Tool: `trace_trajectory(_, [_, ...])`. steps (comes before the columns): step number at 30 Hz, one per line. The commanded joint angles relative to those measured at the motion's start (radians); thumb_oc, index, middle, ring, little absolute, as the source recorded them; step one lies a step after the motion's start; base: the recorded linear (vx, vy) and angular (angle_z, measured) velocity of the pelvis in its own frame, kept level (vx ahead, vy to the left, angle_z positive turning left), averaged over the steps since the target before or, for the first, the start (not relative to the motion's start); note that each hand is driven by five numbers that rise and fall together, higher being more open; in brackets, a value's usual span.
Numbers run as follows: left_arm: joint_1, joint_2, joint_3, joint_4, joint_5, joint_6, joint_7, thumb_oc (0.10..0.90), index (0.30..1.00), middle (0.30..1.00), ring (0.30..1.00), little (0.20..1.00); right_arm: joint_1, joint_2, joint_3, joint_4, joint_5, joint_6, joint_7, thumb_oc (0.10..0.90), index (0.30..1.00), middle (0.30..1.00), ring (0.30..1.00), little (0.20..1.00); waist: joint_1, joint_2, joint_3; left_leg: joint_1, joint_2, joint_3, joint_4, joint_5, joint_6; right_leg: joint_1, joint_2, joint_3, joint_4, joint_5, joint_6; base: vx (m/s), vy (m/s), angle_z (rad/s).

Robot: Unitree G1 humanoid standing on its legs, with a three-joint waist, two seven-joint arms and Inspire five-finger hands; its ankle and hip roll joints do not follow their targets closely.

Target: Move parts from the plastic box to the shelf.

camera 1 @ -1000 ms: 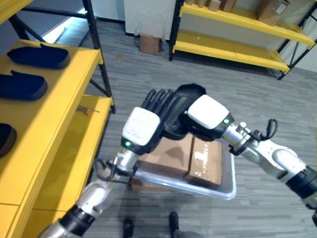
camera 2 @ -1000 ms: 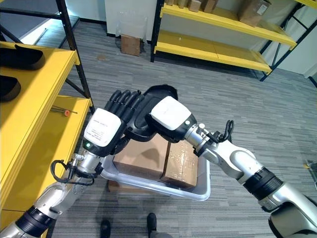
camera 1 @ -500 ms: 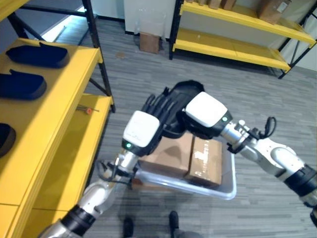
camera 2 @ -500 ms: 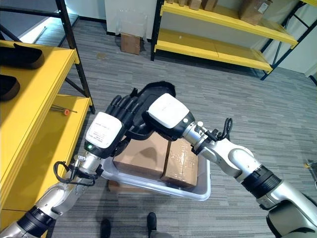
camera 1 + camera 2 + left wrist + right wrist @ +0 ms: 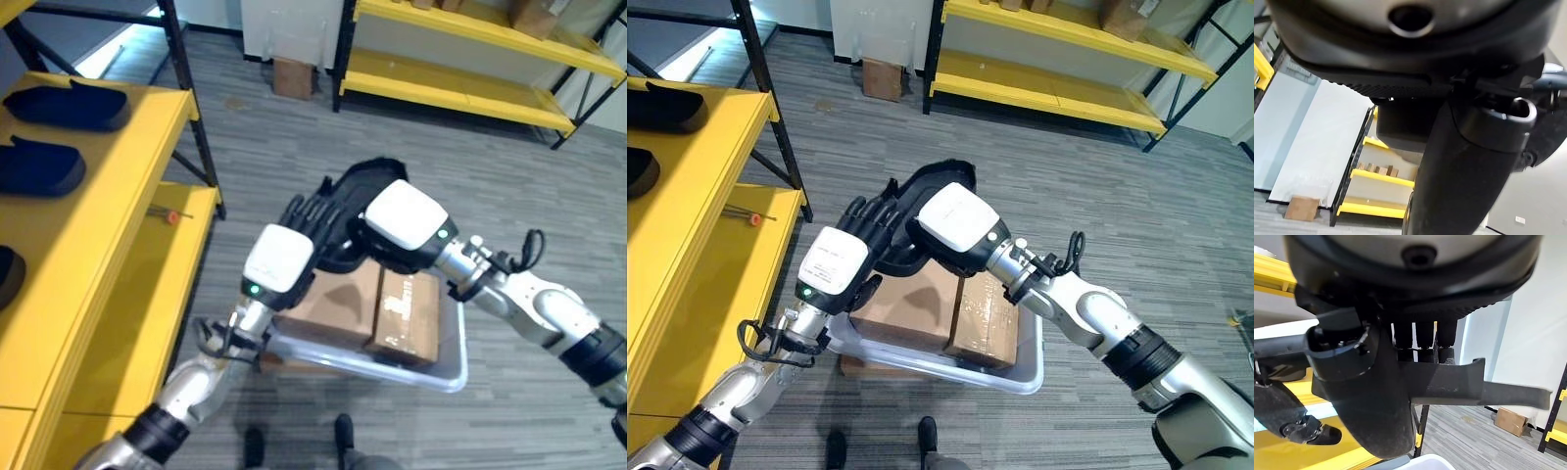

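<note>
Here, shelf (image 5: 98,245): yellow, well off the fingers on the robot's left, dark parts lying on it.
Plastic box (image 5: 1024,372): below both hands, holding brown cartons (image 5: 921,308).
Part (image 5: 940,186): black, held up between the two hands above the box.
Right hand (image 5: 955,230): fingers and thumb clamped on the part.
Left hand (image 5: 857,240): straight fingers (image 5: 309,211) pressed against the part's side.

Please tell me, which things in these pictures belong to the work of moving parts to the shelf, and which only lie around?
Belonging to the job:
- black moulded plastic part, held up between both hands
- left hand
- right hand
- clear plastic box
- near yellow shelf with dark parts

Lying about:
- brown cardboard boxes in the clear box
- small cardboard box on the floor
- far yellow shelf
</note>
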Motion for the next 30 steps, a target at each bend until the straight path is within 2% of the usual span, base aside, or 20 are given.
trace_trajectory(1, [-0.158,-0.028,-0.068,0.005,-0.02,-0.029,0.029,0.9,1.0,1.0,1.0,1.0,-0.256,0.046,-0.062,-0.055,0.119,0.026,-0.11,0.4,0.3,0.3,0.3,0.3,-0.004,0.023,-0.039,0.028,0.02,0.016,-0.008,-0.058,0.028,0.088,-0.038,0.042,0.028,-0.173,0.063,0.0,0.0,0.0])
trace_trajectory(20, [-0.157,-0.041,-0.094,0.051,-0.031,-0.034,0.022,0.9,1.0,1.0,1.0,1.0,-0.267,0.096,-0.07,-0.069,0.141,0.022,-0.12,0.4,0.3,0.3,0.3,0.3,-0.008,0.025,-0.039,0.031,0.019,0.015,-0.008,-0.062,0.029,0.089,-0.037,0.047,0.029,-0.178,0.06,0.0,0.0,0.0])
trace_trajectory(21, [-0.159,-0.045,-0.095,0.053,-0.034,-0.034,0.022,0.869,0.956,0.956,0.956,0.956,-0.264,0.102,-0.074,-0.073,0.145,0.022,-0.123,0.4,0.3,0.3,0.3,0.3,-0.008,0.023,-0.039,0.031,0.02,0.014,-0.008,-0.062,0.03,0.09,-0.037,0.047,0.029,-0.178,0.06,0.0,0.0,0.0])
trace_trajectory(23, [-0.16,-0.047,-0.096,0.054,-0.036,-0.034,0.024,0.427,0.338,0.338,0.338,0.338,-0.263,0.105,-0.076,-0.074,0.146,0.022,-0.124,0.4,0.3,0.3,0.3,0.3,-0.007,0.022,-0.038,0.032,0.02,0.014,-0.008,-0.062,0.03,0.09,-0.037,0.047,0.029,-0.178,0.06,0.0,0.0,0.0])
trace_trajectory(24, [-0.165,-0.05,-0.099,0.054,-0.04,-0.035,0.022,0.4,0.3,0.3,0.3,0.3,-0.259,0.111,-0.079,-0.079,0.154,0.021,-0.121,0.4,0.3,0.3,0.3,0.3,-0.007,0.021,-0.039,0.032,0.021,0.014,-0.008,-0.062,0.029,0.091,-0.037,0.047,0.028,-0.178,0.059,0.0,0.0,0.0])
trace_trajectory(30, [-0.176,-0.059,-0.101,0.048,-0.052,-0.037,0.021,0.4,0.3,0.3,0.3,0.3,-0.252,0.131,-0.089,-0.085,0.166,0.019,-0.128,0.4,0.3,0.3,0.3,0.3,-0.007,0.017,-0.042,0.034,0.022,0.013,-0.008,-0.061,0.029,0.091,-0.036,0.047,0.028,-0.176,0.058,0.0,0.0,0.0])
